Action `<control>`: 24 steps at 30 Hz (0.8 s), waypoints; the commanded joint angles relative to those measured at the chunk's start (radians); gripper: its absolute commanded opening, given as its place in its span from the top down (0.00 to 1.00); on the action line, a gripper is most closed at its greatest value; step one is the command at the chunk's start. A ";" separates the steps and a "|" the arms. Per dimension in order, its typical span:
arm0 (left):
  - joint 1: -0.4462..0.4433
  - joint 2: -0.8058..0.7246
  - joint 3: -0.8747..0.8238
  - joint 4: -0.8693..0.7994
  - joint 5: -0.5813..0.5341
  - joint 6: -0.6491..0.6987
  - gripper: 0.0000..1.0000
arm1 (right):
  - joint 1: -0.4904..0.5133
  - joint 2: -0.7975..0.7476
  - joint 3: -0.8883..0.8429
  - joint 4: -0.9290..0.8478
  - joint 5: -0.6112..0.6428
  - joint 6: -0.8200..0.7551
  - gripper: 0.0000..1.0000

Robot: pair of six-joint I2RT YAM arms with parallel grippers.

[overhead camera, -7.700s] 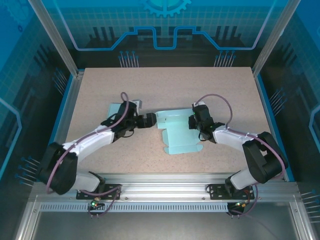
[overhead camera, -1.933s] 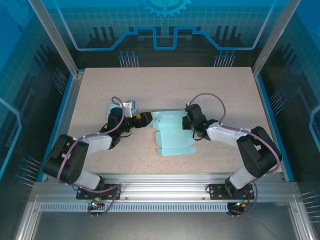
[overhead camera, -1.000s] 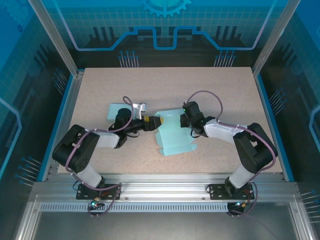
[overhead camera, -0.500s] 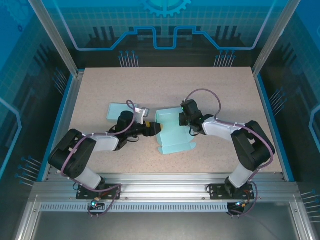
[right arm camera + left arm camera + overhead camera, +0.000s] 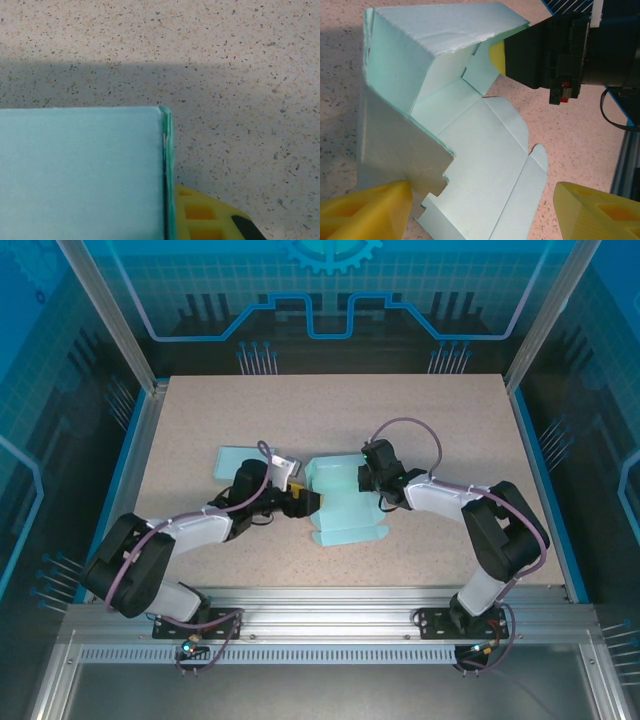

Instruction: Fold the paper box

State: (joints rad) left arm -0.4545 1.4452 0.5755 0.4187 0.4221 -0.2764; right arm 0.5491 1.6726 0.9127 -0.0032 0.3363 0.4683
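The light teal paper box [image 5: 347, 508] lies partly folded at the table's middle, its back and left panels standing up. In the left wrist view the paper box [image 5: 485, 165] has its flat base between my yellow fingertips [image 5: 367, 210]. My left gripper [image 5: 482, 215] is open; one finger touches the raised left flap and the other stands apart from the paper. My left gripper [image 5: 305, 502] sits at the box's left edge. My right gripper [image 5: 366, 478] is shut on the box's back wall. That wall's edge [image 5: 167, 160] runs past my right gripper's yellow finger [image 5: 210, 217], and the other finger is hidden behind the paper.
A second teal sheet [image 5: 235, 458] lies flat at the back left, behind my left arm. The speckled tabletop [image 5: 420, 410] stretches behind and to the right. An aluminium rail [image 5: 330, 605] runs along the near edge.
My left gripper has pushed right to the box's left side and its jaws have narrowed somewhat. The right gripper has moved left. The box has shifted slightly.
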 commanded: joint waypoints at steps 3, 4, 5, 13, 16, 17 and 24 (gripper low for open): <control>0.001 0.059 0.085 -0.030 -0.042 0.075 0.25 | 0.017 0.021 -0.004 -0.025 -0.033 0.002 1.00; 0.001 0.066 0.099 -0.022 -0.039 0.075 0.25 | 0.018 0.020 -0.006 -0.022 -0.038 -0.003 1.00; 0.001 0.072 0.115 -0.018 -0.036 0.075 0.25 | 0.021 0.019 -0.010 -0.016 -0.040 -0.012 1.00; 0.001 0.125 0.200 -0.021 -0.060 0.072 0.26 | 0.064 0.015 -0.020 -0.003 -0.011 -0.070 1.00; 0.003 0.146 0.208 -0.019 -0.074 0.070 0.26 | 0.066 0.016 -0.020 -0.006 -0.003 -0.068 1.00; 0.006 0.155 0.208 -0.014 -0.074 0.065 0.26 | 0.066 0.015 -0.021 -0.006 -0.001 -0.066 1.00; 0.007 0.196 0.168 0.034 -0.093 0.040 0.40 | 0.066 0.012 -0.021 -0.011 0.007 -0.063 1.00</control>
State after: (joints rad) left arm -0.4538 1.6199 0.7502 0.4057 0.3569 -0.2363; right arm 0.5892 1.6760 0.9096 0.0151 0.3676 0.4252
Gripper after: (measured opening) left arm 0.609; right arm 0.091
